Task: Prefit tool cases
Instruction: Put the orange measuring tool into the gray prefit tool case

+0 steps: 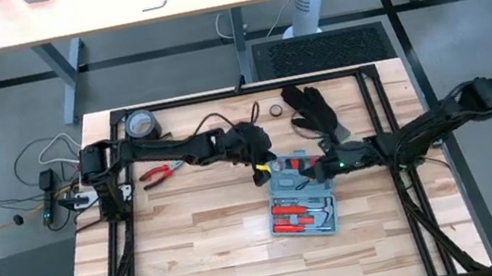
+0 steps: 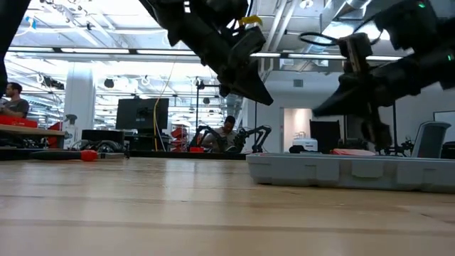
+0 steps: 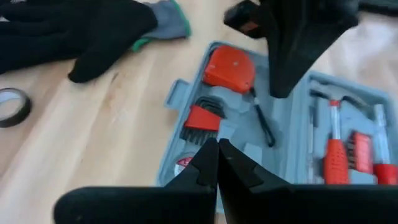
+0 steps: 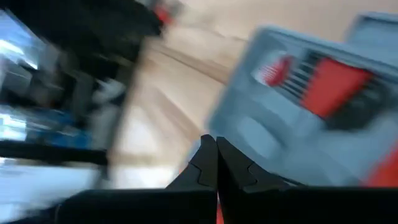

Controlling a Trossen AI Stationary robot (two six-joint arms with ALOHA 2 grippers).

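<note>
The tool case [image 1: 303, 204] lies open on the wooden table, right of centre. Its grey moulded tray holds red-handled tools, a red tape measure [image 3: 230, 65] and hex keys [image 3: 202, 115]. My left gripper [image 1: 266, 165] is shut and hangs in the air over the case's far left corner [image 3: 186, 93], well above the table in the low view [image 2: 261, 94]. My right gripper [image 1: 317, 168] is also shut. It hangs over the far part of the case [image 4: 280, 124], a little above it in the low view [image 2: 377, 139].
A black glove [image 1: 312, 108] lies at the far edge behind the case. A small dark tape ring [image 1: 276, 110] lies beside the glove. A big tape roll [image 1: 140, 126] sits at the far left, with red pliers [image 1: 161, 171] near it. Bare wood stretches along the near side [image 1: 218, 265].
</note>
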